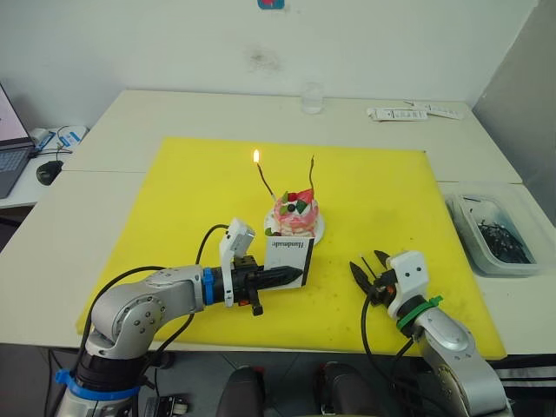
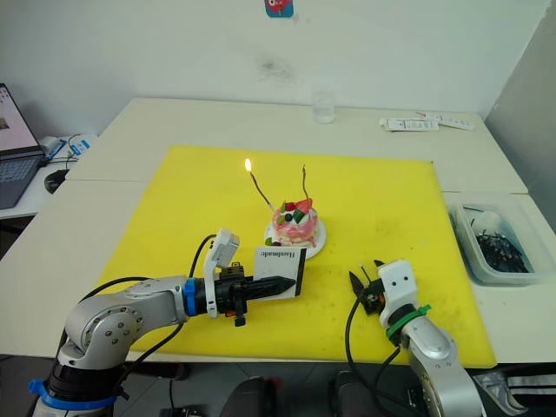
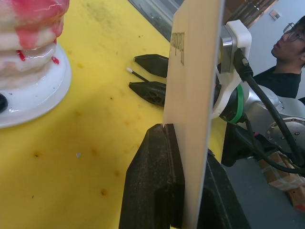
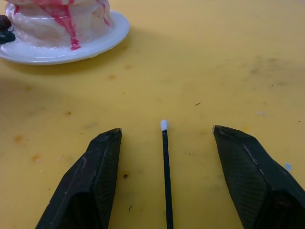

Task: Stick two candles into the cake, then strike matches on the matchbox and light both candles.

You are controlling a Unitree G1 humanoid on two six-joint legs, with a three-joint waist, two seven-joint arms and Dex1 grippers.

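Note:
The pink cake (image 1: 295,217) stands on its white plate at the middle of the yellow mat (image 1: 174,200). Two candles are stuck in it: the left candle (image 1: 266,182) burns with a small flame and the right candle (image 1: 311,176) is unlit. Just in front of the cake, my left gripper (image 1: 291,276) is shut on the white matchbox (image 1: 287,254), holding it upright on edge (image 3: 195,95). To the right, my right gripper (image 1: 369,271) is open low over the mat. A dark match (image 4: 165,167) with a white head lies between its fingers (image 4: 90,181), untouched by either.
A clear glass (image 1: 312,97) and white strips (image 1: 408,113) sit at the table's back. A plastic bin (image 1: 491,233) of dark items stands right of the mat. A laptop (image 1: 9,148) and mouse (image 1: 48,171) are at the far left. A person (image 3: 286,52) sits beyond the right arm.

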